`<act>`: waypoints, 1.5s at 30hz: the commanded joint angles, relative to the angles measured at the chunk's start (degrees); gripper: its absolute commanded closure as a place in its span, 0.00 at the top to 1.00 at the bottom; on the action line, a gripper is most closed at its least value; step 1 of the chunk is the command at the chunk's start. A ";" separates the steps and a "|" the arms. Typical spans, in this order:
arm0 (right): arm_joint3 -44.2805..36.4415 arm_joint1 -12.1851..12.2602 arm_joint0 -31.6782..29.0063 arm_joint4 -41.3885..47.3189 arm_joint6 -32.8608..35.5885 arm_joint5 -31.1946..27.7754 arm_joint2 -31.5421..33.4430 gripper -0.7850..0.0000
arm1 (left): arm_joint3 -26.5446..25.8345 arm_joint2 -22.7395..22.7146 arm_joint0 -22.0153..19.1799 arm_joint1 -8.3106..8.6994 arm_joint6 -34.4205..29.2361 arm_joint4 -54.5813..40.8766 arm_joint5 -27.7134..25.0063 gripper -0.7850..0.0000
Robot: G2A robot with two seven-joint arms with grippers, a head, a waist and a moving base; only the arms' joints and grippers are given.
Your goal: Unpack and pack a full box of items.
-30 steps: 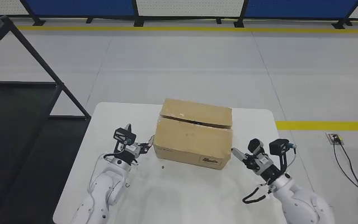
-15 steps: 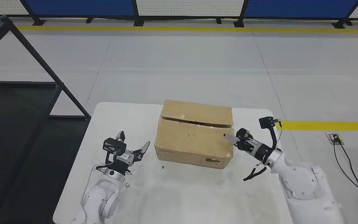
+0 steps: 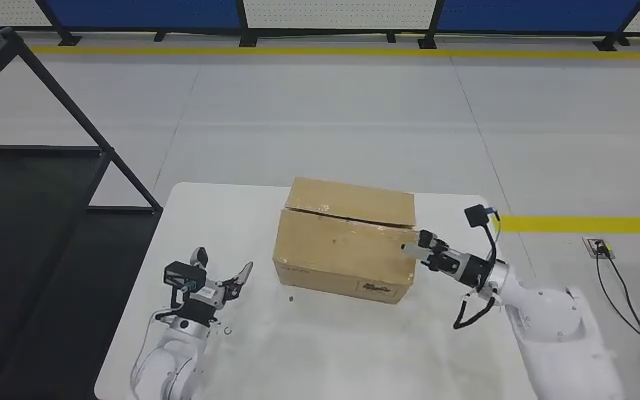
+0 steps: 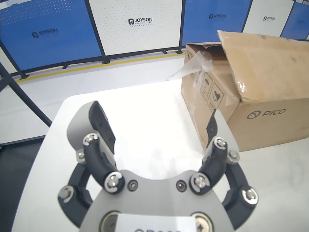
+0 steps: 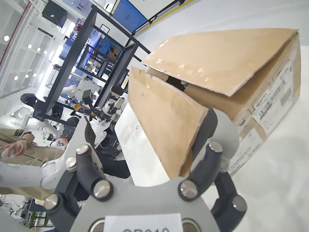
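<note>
free room over the table (image 3: 330, 345) between left end effector (image 3: 224, 263) and box (image 3: 345, 255); flaps (image 3: 350, 200) across its top

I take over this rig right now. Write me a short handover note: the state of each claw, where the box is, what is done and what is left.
Left claw: open, empty, above the table, on the robot's left side of the box and apart from it.
Right claw: open, at the other end of the box, with a corner of the near top flap between its fingers, not clamped.
Done: nothing unpacked; both top flaps lie down with a small gap between them.
Left: lift the flaps, take the items out, pack them again.
</note>
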 commanded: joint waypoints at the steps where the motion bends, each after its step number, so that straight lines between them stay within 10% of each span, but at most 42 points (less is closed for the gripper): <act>1: -0.20 0.23 -0.23 -0.04 0.37 -0.56 0.02 1.00 | -0.18 0.15 0.08 -0.04 0.05 0.00 0.09 1.00; 4: -0.07 0.44 -0.55 -0.24 0.16 -1.69 -0.44 1.00 | -0.26 0.22 0.16 -0.07 0.27 0.07 0.15 1.00; 7: 0.50 0.62 -0.60 0.09 0.06 -3.09 -1.04 0.48 | -0.10 0.18 0.36 -0.08 0.61 0.13 0.11 1.00; 8: 0.71 0.67 -0.57 0.35 0.04 -3.41 -1.23 0.45 | -0.02 0.13 0.43 -0.08 0.67 0.20 0.12 1.00; 27: 5.25 1.59 2.29 1.96 -0.86 -3.28 -4.48 0.29 | -0.71 -0.11 1.31 -0.15 0.91 0.83 0.70 1.00; 29: 5.29 1.69 2.29 1.94 -0.95 -3.47 -4.78 0.01 | -0.74 -0.12 1.36 -0.18 0.94 0.72 0.86 1.00; 45: 1.68 3.40 -2.02 7.22 3.34 -8.94 -3.32 0.00 | -0.45 -0.24 1.05 -0.30 0.71 0.65 1.19 1.00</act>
